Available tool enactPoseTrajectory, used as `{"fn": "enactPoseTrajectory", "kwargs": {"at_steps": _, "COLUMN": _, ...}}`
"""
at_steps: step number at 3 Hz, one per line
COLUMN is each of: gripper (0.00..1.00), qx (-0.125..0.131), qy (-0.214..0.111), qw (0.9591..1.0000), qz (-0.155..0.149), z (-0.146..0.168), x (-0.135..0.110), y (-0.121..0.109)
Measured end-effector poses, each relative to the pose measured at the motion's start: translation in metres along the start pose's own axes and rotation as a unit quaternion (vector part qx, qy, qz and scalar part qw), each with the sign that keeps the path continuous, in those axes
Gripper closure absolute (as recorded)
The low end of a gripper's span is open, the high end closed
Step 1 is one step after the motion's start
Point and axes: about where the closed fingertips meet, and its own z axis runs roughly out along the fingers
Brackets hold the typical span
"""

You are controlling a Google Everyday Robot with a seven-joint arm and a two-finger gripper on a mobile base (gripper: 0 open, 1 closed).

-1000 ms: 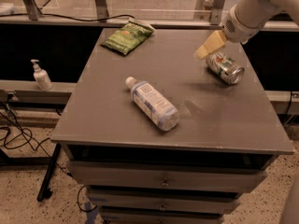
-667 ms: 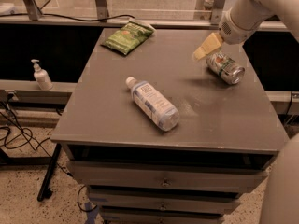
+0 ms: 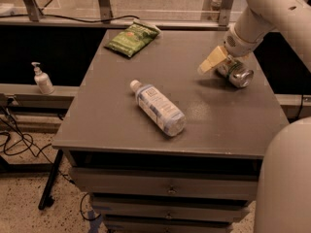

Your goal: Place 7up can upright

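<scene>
The 7up can (image 3: 236,74) is a small silver can lying on its side near the right edge of the grey table (image 3: 204,125). My gripper (image 3: 217,65) is low over the table, right against the can's left end. The white arm comes down to it from the upper right. A cream-coloured part of the gripper sticks out to the left of the can. The can is not held yet.
A clear plastic water bottle (image 3: 158,107) with a blue-white label lies on its side mid-table. A flat green snack bag (image 3: 132,37) lies at the back left corner. A soap dispenser (image 3: 43,78) stands on a ledge to the left. Drawers sit under the tabletop.
My gripper has come down and slightly left, closer to the can. The can, bottle and bag have not moved.
</scene>
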Motion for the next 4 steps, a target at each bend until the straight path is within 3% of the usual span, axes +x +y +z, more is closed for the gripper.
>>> {"fn": "enactPoseTrajectory", "kwargs": {"at_steps": 2, "gripper": 0.39, "qx": -0.009, "qy": -0.009, "qw": 0.9998, "qz": 0.014, "z": 0.0, "x": 0.008, "y": -0.011}}
{"fn": "enactPoseTrajectory", "kwargs": {"at_steps": 3, "gripper": 0.63, "qx": -0.015, "qy": -0.056, "qw": 0.9982, "qz": 0.018, "z": -0.03, "x": -0.006, "y": -0.011}}
{"fn": "enactPoseTrajectory", "kwargs": {"at_steps": 4, "gripper": 0.87, "qx": -0.047, "qy": -0.134, "qw": 0.9896, "qz": 0.021, "z": -0.065, "x": -0.022, "y": -0.008}}
